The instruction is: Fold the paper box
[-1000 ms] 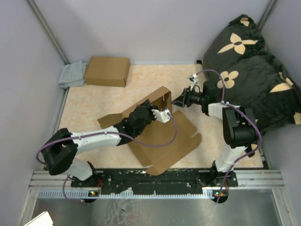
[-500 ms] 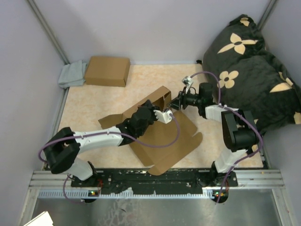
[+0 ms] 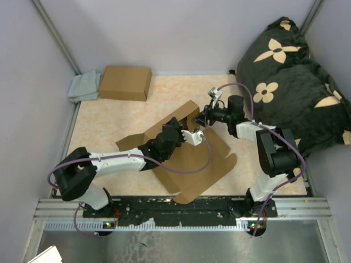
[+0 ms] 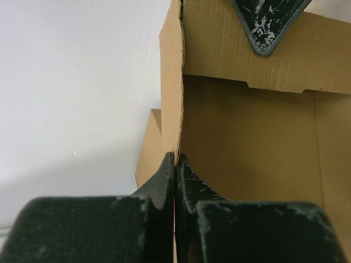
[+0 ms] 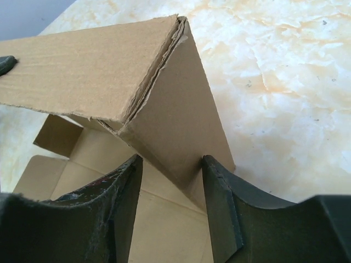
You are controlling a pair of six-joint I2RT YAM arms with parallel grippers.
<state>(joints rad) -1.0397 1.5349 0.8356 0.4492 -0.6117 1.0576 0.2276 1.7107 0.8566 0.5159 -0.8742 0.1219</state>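
Note:
The paper box lies opened out on the table, with one long wall raised. My left gripper is shut on the thin edge of that raised wall. In the left wrist view the gripper pinches the cardboard edge-on. My right gripper is open at the wall's right end. In the right wrist view its fingers stand on either side of the folded-in side flap at the corner, not pressing it. One right fingertip shows at the top of the left wrist view.
A smooth closed brown carton and a grey cloth lie at the back left. A black pillow with tan flowers fills the right side. Grey walls close the back and sides.
My right gripper has moved left to the raised wall's corner, and its fingers now straddle the side flap. My left gripper still holds the wall, slightly shifted.

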